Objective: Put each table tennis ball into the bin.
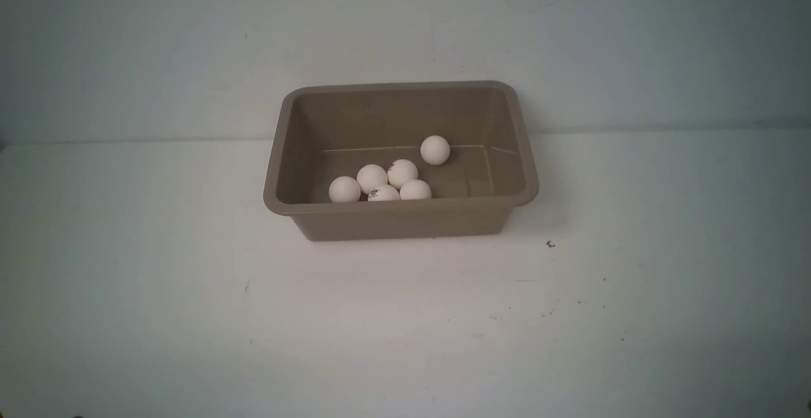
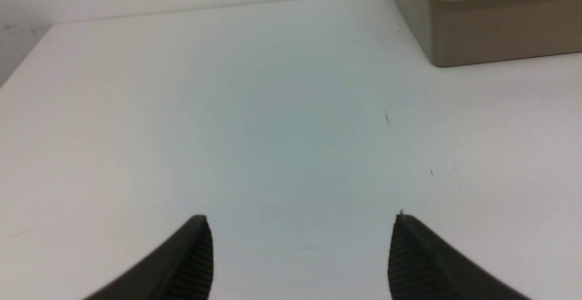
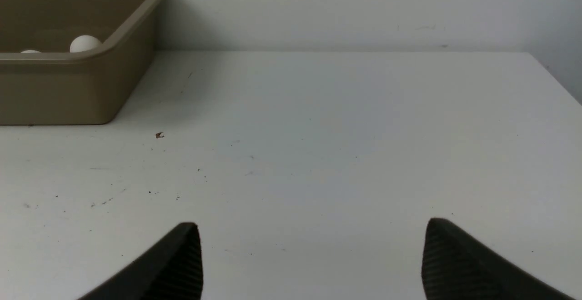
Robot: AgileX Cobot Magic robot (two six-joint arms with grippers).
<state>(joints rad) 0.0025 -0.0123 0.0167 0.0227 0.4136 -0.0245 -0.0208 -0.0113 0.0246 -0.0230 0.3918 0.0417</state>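
— How many small white table tennis balls (image 1: 383, 180) lie in the taupe rectangular plastic bin (image 1: 401, 220)?
— Six: five clustered near the front wall, one apart behind them.
— And the two grippers?
— The left gripper (image 2: 300, 257) and right gripper (image 3: 311, 260) each stand spread apart, holding nothing, above the white table (image 1: 158, 291).

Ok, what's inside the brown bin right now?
The bin holds six table tennis balls: five clustered near its front wall, one apart farther back. The front wall hides the floor strip behind it.
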